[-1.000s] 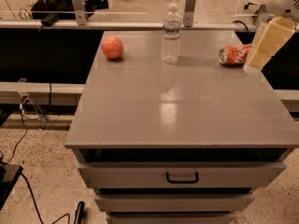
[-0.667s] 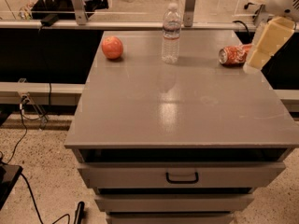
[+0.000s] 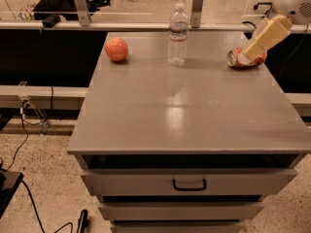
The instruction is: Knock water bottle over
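water bottle (image 3: 178, 35): clear, ribbed, white cap, pale label band; standing upright near the back edge of the grey bench (image 3: 184, 120), about midway across; well apart from the other items; faintly mirrored in the bench top just in front.
fruit (image 3: 117, 49): round, orange-red; toward the back left corner in view; shorter than the bottle.
crushed red can (image 3: 237, 59): lying on its side toward the back right corner.
hand (image 3: 256, 46): cream-coloured, tilted, reaching in from the upper right; lower end at the can, touching or just above not discernible; well apart from the water bottle; open or closed, cannot tell.
top drawer (image 3: 146, 182): below the bench top; dark handle (image 3: 189, 184) at its middle.
cables (image 3: 29, 130): dark; on the speckled floor at left.
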Available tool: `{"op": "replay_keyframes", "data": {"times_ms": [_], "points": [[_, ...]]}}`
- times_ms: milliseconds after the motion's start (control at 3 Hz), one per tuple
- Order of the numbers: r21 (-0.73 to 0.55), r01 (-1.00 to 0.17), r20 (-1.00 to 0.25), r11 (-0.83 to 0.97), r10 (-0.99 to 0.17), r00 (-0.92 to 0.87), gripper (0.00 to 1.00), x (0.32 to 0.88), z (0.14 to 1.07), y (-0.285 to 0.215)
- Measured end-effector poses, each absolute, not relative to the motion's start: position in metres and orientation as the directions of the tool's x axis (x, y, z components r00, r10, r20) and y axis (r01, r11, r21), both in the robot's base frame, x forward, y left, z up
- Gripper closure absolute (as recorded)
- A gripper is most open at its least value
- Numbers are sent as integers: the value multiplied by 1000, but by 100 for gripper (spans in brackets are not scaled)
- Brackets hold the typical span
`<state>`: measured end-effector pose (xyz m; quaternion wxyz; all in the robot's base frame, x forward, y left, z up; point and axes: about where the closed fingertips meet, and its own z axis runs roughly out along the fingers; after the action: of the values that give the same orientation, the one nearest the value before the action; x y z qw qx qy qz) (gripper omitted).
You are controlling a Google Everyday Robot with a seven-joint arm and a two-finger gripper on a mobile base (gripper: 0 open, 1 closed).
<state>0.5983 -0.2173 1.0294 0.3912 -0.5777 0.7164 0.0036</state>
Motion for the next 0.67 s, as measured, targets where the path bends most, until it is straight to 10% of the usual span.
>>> {"op": "replay_keyframes", "data": {"times_ms": [667], "points": [[-384, -828, -799, 409, -596, 77, 0, 685, 1026, -176]]}}
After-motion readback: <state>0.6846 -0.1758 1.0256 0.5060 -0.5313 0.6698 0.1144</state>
